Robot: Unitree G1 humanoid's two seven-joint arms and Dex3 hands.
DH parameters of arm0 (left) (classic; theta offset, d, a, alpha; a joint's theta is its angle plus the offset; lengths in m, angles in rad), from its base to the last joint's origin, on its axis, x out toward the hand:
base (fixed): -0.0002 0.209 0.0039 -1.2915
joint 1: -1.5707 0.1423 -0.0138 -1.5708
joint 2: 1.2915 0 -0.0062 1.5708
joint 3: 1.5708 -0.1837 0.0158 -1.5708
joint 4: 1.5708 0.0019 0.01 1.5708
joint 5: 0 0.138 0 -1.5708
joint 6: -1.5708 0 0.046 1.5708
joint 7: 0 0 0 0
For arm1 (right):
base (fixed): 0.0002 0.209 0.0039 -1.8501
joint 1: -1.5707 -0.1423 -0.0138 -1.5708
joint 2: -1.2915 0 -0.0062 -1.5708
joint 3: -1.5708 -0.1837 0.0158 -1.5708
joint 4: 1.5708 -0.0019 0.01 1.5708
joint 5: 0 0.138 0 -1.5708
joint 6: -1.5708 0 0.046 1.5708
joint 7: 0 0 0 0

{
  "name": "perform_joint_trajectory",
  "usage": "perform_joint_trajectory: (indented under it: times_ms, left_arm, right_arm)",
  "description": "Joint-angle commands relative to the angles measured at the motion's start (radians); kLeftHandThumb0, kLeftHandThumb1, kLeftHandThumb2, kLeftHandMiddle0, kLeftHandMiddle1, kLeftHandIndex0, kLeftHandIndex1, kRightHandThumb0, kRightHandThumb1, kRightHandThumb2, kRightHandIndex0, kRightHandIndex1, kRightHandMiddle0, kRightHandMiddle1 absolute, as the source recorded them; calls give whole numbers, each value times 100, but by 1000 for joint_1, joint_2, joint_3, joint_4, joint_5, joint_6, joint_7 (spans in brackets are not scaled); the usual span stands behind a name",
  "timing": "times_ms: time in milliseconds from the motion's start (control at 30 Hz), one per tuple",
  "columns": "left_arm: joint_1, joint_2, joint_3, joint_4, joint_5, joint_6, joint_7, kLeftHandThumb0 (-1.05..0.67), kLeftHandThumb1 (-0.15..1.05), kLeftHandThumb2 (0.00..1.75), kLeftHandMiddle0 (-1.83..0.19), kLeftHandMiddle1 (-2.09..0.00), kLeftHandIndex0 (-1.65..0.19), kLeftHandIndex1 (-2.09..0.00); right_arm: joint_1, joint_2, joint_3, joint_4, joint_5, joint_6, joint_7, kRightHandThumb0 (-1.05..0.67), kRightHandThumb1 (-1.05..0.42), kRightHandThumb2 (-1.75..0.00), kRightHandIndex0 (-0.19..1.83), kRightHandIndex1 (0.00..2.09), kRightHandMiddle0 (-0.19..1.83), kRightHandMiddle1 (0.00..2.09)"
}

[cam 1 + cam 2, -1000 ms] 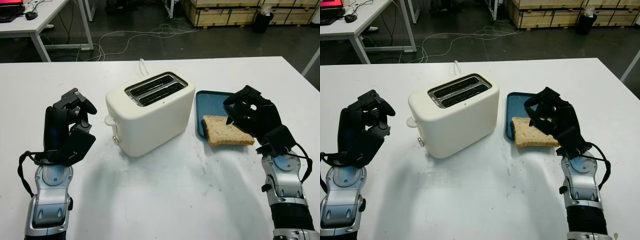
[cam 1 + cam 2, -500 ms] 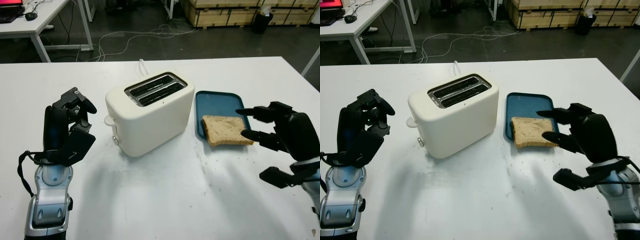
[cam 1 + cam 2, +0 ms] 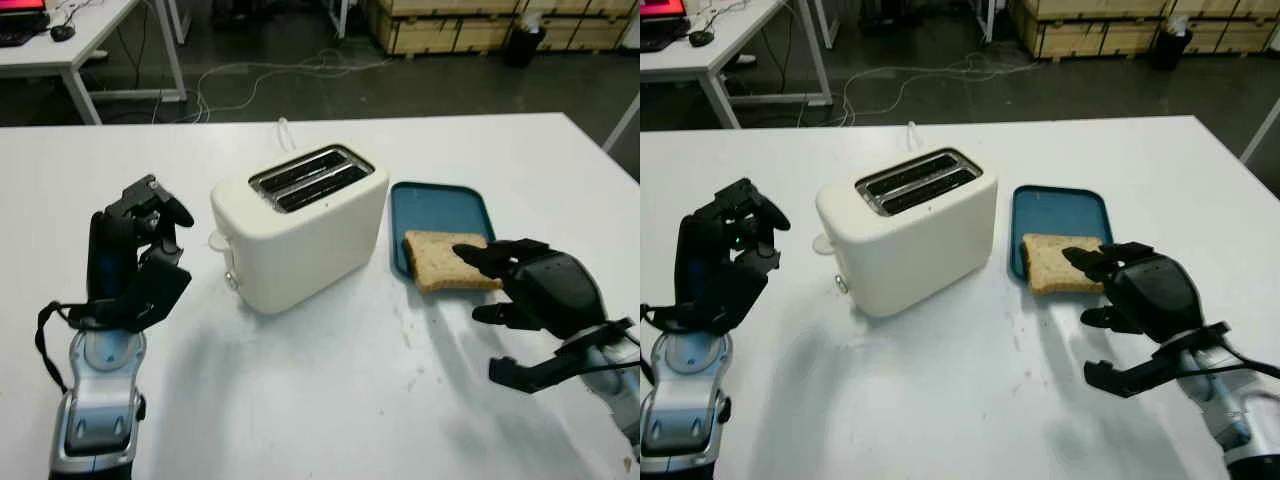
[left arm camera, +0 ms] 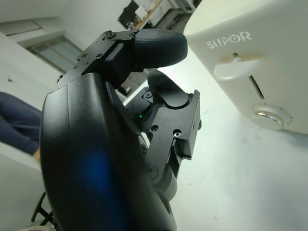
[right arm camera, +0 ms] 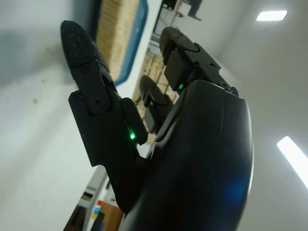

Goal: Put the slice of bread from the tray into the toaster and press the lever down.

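A slice of brown bread (image 3: pixel 440 262) lies on the near part of a blue tray (image 3: pixel 440 203), right of the cream two-slot toaster (image 3: pixel 300 225). The toaster's slots hold nothing, and its lever (image 4: pixel 235 67) sits high on the end facing my left hand. My right hand (image 3: pixel 482 300) is open just right of and nearer than the bread, with one fingertip (image 3: pixel 463 250) over the slice's right corner; it holds nothing. Its fingers (image 5: pixel 91 82) point towards the tray edge (image 5: pixel 132 53). My left hand (image 3: pixel 150 235) stands upright left of the toaster, fingers curled on nothing.
The white table (image 3: pixel 320 400) runs wide in front of the toaster. A white cord (image 3: pixel 285 130) leaves the toaster's back. Beyond the far edge are a dark floor with cables, another desk (image 3: pixel 70 45) and wooden crates (image 3: pixel 470 22).
My right hand swung from upright over the tray out to the right, then dropped low and turned its fingers towards the bread. The left hand, bread and toaster have not moved.
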Motion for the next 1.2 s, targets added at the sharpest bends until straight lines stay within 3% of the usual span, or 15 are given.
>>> perform_joint_trajectory:
  times_ms: [0,333,567,667,800,867,900,967,1033,1100,1167]
  left_arm:
    - [-11,1,2,-5,0,3,-3,-1,92,84,-104,-175,-68,-175]
    - [-13,1,-3,-7,10,9,-1,-1,92,83,-104,-175,-68,-175]
    - [-16,0,-6,-20,15,23,-4,0,92,84,-104,-175,-69,-175]
    - [-16,-2,-6,-22,8,20,-3,-1,92,84,-104,-175,-69,-175]
    - [-16,6,-6,-17,10,9,-5,-1,92,84,-105,-175,-69,-175]
    - [-16,2,-6,-21,6,11,-5,0,92,84,-105,-175,-70,-175]
    - [-17,1,-6,-22,3,13,-6,0,92,84,-105,-175,-70,-175]
    - [-17,1,-6,-24,4,15,-6,0,92,84,-105,-175,-70,-175]
    - [-17,1,-6,-21,3,12,-6,-1,92,85,-106,-175,-70,-175]
    - [-15,0,-6,-20,4,10,-5,-1,92,85,-106,-175,-70,-175]
    - [-14,1,-7,-21,5,14,-6,-1,92,85,-105,-175,-70,-175]
  right_arm:
    - [-46,-8,41,53,-25,17,-42,-75,-77,-1,52,1,41,0]
    - [-182,-7,200,261,-92,68,-240,-67,-77,-1,60,4,48,2]
    - [-224,-11,262,288,-113,135,-292,-54,-79,0,73,9,58,5]
    - [-231,-19,280,276,-112,154,-265,-46,-83,-2,85,16,72,9]
    - [-223,-33,293,251,-111,165,-263,-41,-91,-3,93,52,99,8]
    - [-217,-36,291,236,-100,162,-261,-41,-92,-11,86,105,111,9]
    - [-213,-36,288,228,-90,157,-257,-41,-92,-15,82,143,117,15]
    - [-209,-40,285,220,-75,143,-246,-41,-92,-19,87,166,108,56]
    - [-211,-52,293,214,-85,137,-239,-43,-92,-26,93,173,92,106]
    - [-209,-68,300,192,-97,144,-198,-45,-92,-38,94,174,81,130]
    - [-208,-78,303,175,-98,146,-171,-45,-92,-43,94,174,77,141]
